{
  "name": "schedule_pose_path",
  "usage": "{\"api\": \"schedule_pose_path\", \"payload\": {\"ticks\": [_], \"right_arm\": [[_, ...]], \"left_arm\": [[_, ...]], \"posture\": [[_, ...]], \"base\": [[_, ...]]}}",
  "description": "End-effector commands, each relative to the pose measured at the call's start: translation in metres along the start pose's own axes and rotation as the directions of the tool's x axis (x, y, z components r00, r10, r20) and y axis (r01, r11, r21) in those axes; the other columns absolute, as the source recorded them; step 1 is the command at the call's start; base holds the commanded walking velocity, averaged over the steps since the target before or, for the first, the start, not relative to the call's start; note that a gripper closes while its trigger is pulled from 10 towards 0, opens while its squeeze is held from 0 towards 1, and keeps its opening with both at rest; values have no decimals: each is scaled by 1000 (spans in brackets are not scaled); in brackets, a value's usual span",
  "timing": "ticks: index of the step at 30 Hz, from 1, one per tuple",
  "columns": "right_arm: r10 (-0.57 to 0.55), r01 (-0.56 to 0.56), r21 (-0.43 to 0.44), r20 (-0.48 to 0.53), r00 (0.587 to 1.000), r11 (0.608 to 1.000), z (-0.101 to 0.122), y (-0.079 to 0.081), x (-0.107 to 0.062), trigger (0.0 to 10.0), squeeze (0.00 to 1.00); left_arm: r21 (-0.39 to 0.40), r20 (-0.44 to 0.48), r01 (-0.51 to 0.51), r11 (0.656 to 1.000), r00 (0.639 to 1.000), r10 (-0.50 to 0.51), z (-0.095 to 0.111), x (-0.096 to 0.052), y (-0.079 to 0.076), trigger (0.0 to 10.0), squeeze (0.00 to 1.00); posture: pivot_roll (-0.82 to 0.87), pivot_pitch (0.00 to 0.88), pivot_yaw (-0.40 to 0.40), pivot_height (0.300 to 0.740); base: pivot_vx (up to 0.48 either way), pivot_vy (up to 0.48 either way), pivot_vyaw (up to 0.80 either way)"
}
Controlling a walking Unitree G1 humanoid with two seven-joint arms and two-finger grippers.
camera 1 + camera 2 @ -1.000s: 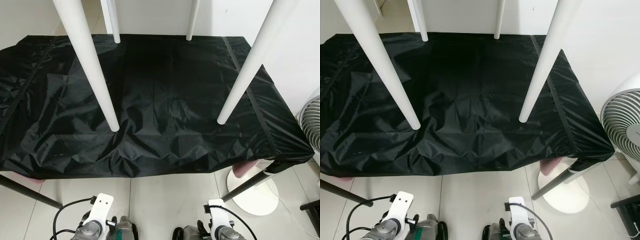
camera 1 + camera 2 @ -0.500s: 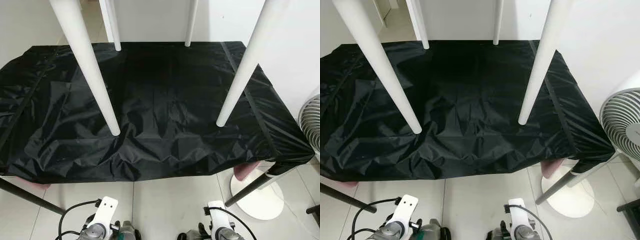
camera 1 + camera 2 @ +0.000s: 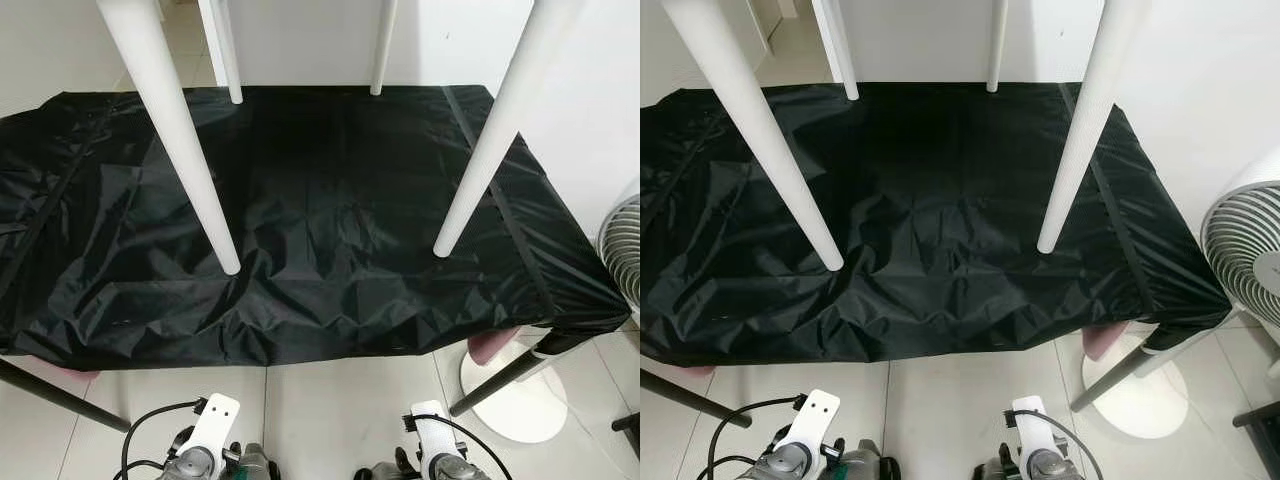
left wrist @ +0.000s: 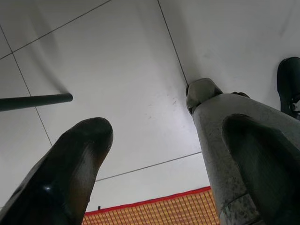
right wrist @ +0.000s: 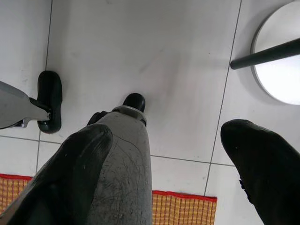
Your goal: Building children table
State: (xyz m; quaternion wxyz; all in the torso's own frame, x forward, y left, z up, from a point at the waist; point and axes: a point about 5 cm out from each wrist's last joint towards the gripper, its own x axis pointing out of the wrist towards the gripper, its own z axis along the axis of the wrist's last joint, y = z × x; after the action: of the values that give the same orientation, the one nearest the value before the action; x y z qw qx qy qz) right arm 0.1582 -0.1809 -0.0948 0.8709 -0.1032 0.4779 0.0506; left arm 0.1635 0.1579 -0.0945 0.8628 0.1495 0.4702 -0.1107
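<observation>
White tiled floor [image 3: 330, 420] | black-covered table [image 3: 300, 230]: four white legs [image 3: 190, 160] upright, look fitted | left gripper [image 4: 154, 154], right gripper [image 5: 164, 154] idle, fingers wide, empty | table stands upright

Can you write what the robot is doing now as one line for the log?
stage: standing before table | table legs: four, white, on black cover | left pincer: open, idle over floor | right pincer: open, idle | fan: at right
</observation>
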Motion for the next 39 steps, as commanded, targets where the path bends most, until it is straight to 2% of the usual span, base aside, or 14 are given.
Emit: {"api": "schedule_pose_path", "payload": {"ticks": [1,13,20,27,39], "right_arm": [[15,-15,-13,-26,1000,1000,-5,3,-1,10000,0],[4,-4,-7,-36,999,1000,-8,1,-1,10000,0],[2,-3,-10,-37,999,1000,-9,0,-2,10000,0],[3,-3,8,-22,1000,1000,-5,0,-1,10000,0],[4,-4,-7,-18,1000,1000,-5,-1,-1,10000,0]], "left_arm": [[-3,-64,19,1000,998,-19,-18,-3,-8,10000,0],[41,-84,23,999,996,-19,-21,-4,-10,10000,0],[39,-88,32,999,996,-29,-23,-4,-13,10000,0],[-4,-71,32,999,997,-32,-23,-5,-15,10000,0],[3,-64,42,999,997,-41,-21,-4,-16,10000,0]], "posture": [[59,0,19,740],[56,0,15,740],[59,0,11,740],[66,0,3,740],[69,0,-6,740]], "base": [[0,0,0],[0,0,0],[0,0,0],[0,0,0],[0,0,0]]}}
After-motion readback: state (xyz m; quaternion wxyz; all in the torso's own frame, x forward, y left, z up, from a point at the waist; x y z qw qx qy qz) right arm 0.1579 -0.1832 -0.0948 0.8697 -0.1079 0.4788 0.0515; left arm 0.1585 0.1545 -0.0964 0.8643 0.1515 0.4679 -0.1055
